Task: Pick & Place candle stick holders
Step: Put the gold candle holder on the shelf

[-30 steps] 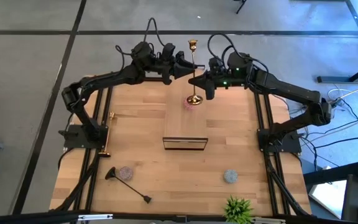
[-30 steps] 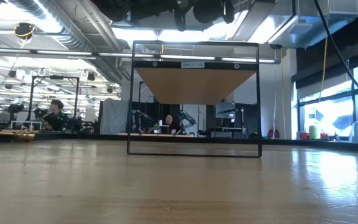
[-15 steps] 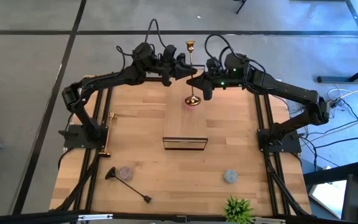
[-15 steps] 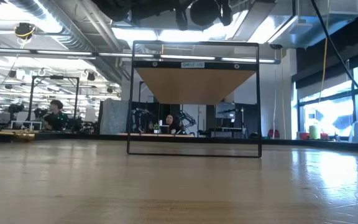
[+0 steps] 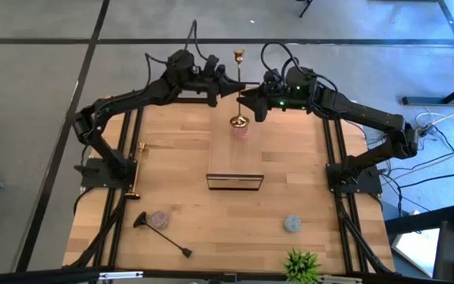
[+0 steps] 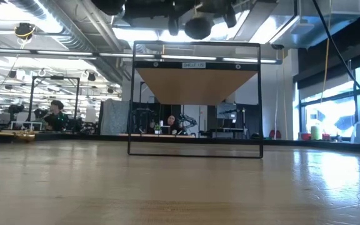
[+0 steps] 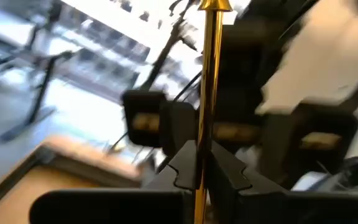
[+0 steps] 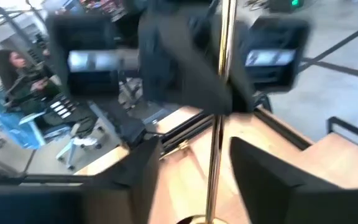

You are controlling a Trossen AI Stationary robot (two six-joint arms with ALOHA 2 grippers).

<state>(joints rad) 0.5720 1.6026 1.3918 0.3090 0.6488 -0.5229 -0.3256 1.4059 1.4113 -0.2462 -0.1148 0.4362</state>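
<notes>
Wooden table (image 5: 172,170), pale planks, black frame rails at both sides; grey floor around it.

Gold candlestick (image 5: 239,87): upright at the far middle of the table, cup (image 5: 239,56) above, round base (image 5: 239,121) over a pink disc (image 5: 242,132). Whether the base touches the disc cannot be told. Both arms meet at its stem.

Left gripper (image 5: 228,88): at the stem from the left. Left wrist view shows the gold stem (image 7: 208,93) running between notched dark fingertips (image 7: 185,168), jaws clamped on it.

Right gripper (image 5: 249,99): at the stem from the right. Right wrist view shows the stem (image 8: 219,118) standing in the gap between two dark fingers (image 8: 253,168), jaws apart, not touching it.

Black frame stand (image 5: 235,181): mid-table, seen in the low view as a tall open rectangle (image 6: 195,100).

Black candlestick (image 5: 162,235): lying on its side near the front left, beside a grey disc (image 5: 160,218).

Second grey disc (image 5: 292,223): front right.

Gold candlestick, second (image 5: 136,170): lying along the left rail, partly hidden.

Green plant (image 5: 302,264): front edge.

Background, low view: workshop with seated people (image 6: 55,112).
</notes>
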